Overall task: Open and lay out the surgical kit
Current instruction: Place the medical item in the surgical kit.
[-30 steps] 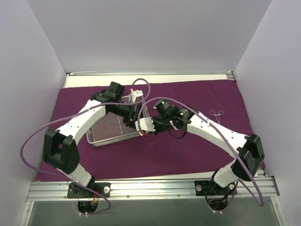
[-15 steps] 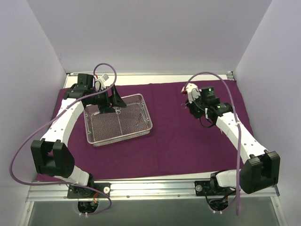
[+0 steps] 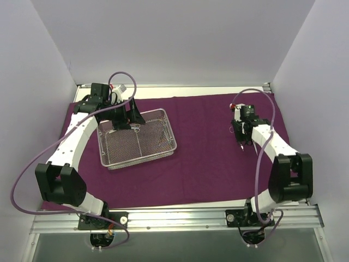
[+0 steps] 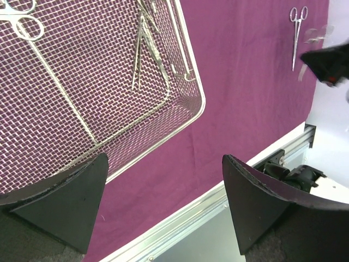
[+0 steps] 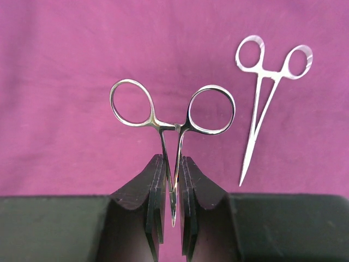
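The dark purple cloth (image 3: 202, 169) lies spread flat, with the silver wire-mesh tray (image 3: 139, 161) on its left half. Thin steel instruments rest in the tray (image 4: 194, 71): ring-handled forceps (image 4: 24, 24) and a crossed bundle (image 4: 147, 49). My left gripper (image 3: 130, 120) hovers over the tray's far-left end, open (image 4: 164, 157), nothing between its fingers. My right gripper (image 3: 240, 134) is over the cloth's right side, shut (image 5: 173, 161) on a pair of ring-handled forceps (image 5: 172, 123), rings pointing away. A second pair of forceps (image 5: 267, 98) lies on the cloth just right of it.
Light walls close in the table on three sides. An aluminium rail (image 3: 174, 215) runs along the near edge by both arm bases. Purple cables (image 3: 22, 180) loop off each arm. The cloth (image 4: 245, 87) between tray and right gripper is bare.
My right arm swung from the tray to the cloth's right side, carrying the forceps. My left arm drew back from the tray's right end to its far-left end and opened.
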Robot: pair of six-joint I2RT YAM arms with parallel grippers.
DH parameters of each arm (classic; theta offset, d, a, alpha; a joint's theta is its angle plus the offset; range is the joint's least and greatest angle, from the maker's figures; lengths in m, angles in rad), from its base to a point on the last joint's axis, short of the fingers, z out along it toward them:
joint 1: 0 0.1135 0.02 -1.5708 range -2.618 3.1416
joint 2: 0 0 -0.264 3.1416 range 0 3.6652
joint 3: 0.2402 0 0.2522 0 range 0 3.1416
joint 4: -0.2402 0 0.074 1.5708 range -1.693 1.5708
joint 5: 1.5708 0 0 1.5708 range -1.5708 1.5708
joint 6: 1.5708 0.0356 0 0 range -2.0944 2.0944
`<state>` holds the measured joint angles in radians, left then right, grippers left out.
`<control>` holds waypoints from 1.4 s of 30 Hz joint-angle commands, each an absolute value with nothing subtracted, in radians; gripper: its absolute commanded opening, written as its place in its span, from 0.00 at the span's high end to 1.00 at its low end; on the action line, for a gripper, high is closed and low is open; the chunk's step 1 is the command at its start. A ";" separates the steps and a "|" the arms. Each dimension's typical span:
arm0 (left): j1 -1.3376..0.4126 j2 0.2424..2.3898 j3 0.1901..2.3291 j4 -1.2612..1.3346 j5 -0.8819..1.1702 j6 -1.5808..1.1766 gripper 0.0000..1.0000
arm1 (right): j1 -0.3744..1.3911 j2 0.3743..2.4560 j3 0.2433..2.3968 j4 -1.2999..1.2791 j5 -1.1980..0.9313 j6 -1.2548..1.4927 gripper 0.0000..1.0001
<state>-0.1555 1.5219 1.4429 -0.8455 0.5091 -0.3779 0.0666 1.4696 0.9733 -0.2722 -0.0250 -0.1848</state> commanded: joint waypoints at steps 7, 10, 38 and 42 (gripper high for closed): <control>-0.158 1.549 1.468 -0.835 0.589 -0.353 0.06 | 0.005 1.637 1.045 -0.287 0.020 -0.250 1.00; -0.156 1.575 1.483 -0.828 0.606 -0.350 0.06 | -0.035 1.670 1.068 -0.284 -0.035 -0.253 1.00; -0.152 1.716 1.542 -0.879 0.631 -0.299 0.06 | -0.040 1.810 1.163 -0.313 -0.052 -0.173 0.72; -0.161 1.730 1.534 -0.884 0.585 -0.285 0.06 | -0.032 1.775 1.195 -0.337 -0.040 -0.146 0.65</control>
<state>-0.1551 1.7164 1.4933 -0.8658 0.6170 -0.3187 -0.0383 1.8244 1.1442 -0.2836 -0.0658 -0.1783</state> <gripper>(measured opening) 0.938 0.339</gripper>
